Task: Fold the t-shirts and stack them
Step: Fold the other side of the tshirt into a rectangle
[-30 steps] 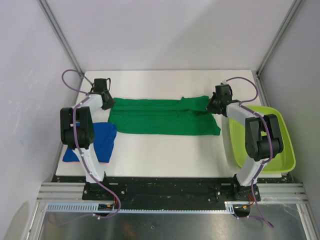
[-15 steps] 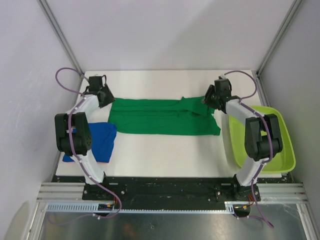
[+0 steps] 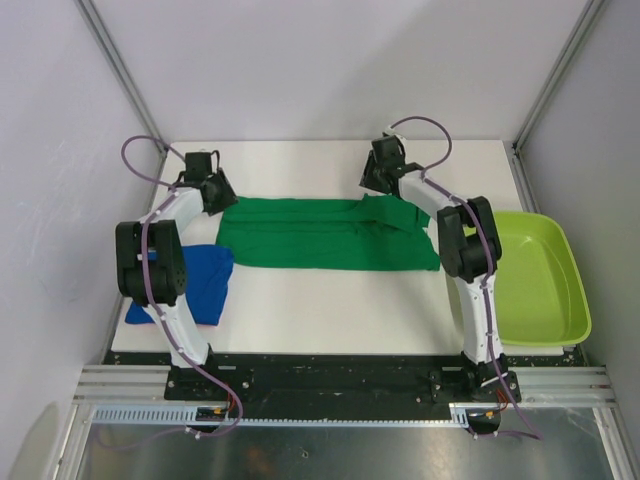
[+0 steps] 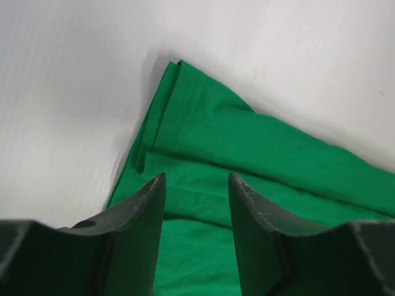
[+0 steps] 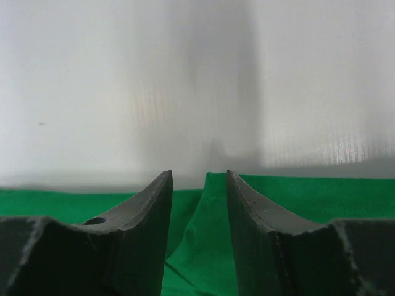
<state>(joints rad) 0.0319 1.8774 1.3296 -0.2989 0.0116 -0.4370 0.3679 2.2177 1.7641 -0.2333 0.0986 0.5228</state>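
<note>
The right tool has slid left over the green shirt, which stretches left-to-right near the counter's far edge, the left tool at its left end; both spread, empty.

Green t-shirt: soft matt knit cloth, stitched hems, lightly creased. Blue t-shirt: same matt cloth. Table: white, smooth, faintly ribbed sheet. Tub: rigid lime plastic, slight sheen. Left gripper and right gripper: dark matt plastic, edges scuffed. Base rail: bare grooved metal.
</note>
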